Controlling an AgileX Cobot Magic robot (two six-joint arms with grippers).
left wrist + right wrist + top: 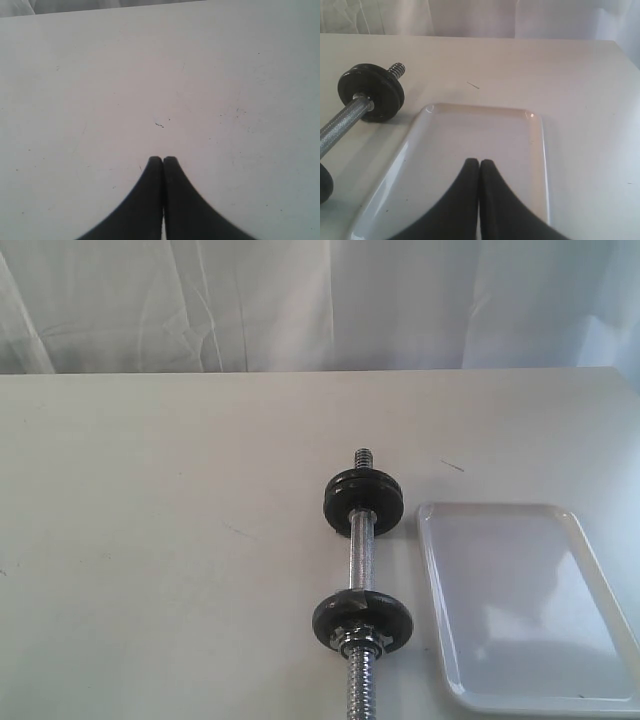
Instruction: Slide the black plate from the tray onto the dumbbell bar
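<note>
The white tray lies at the right of the table with nothing showing in it. No black plate is in the tray. Black plates sit on the chrome dumbbell bar: a thick black disc stack near its far threaded end, and one black plate nearer the camera. My right gripper is shut and empty above the tray, with the far disc and bar off to one side. My left gripper is shut over bare table. Neither arm shows in the exterior view.
The table is white with small dark specks. A white curtain hangs behind its far edge. The bar's near end runs out of the exterior view at the bottom.
</note>
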